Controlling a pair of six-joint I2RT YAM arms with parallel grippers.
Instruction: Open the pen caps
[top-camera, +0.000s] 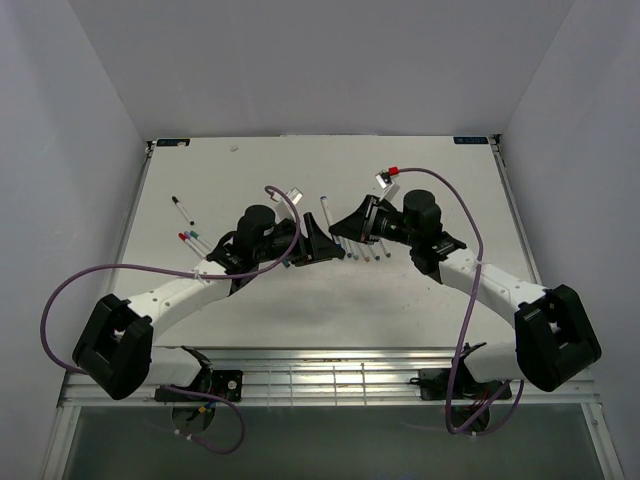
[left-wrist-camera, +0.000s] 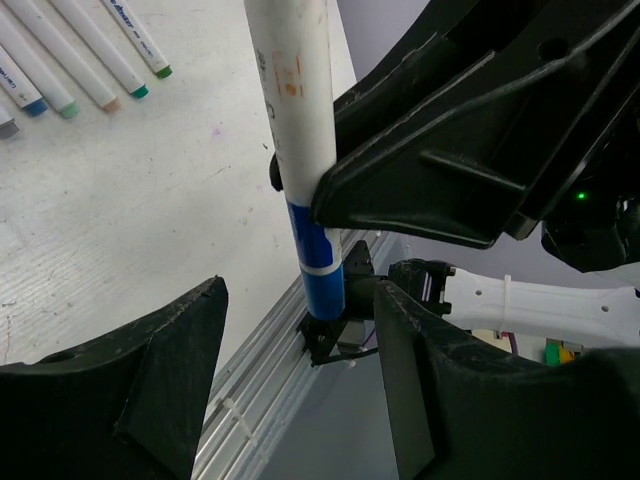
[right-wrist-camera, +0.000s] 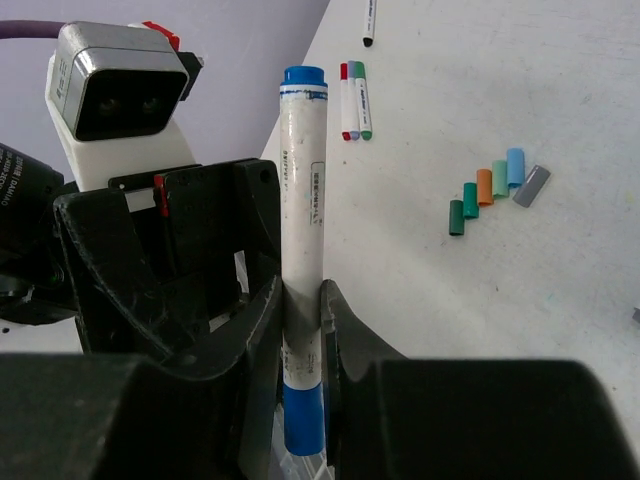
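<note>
The left arm (top-camera: 170, 292) and right arm (top-camera: 490, 282) share one build: smooth white shells on the long links and chunky black housings (top-camera: 115, 345) at the joints. A purple cable (right-wrist-camera: 25, 30) loops from each. The fingers (left-wrist-camera: 150, 390) are matt black, angular wedges. A white camera box (right-wrist-camera: 118, 95) with a grey two-lens face carries a red tab. A white cable tie (left-wrist-camera: 507, 300) rings one white link, and a small green light (left-wrist-camera: 579, 196) glows on black casing.
</note>
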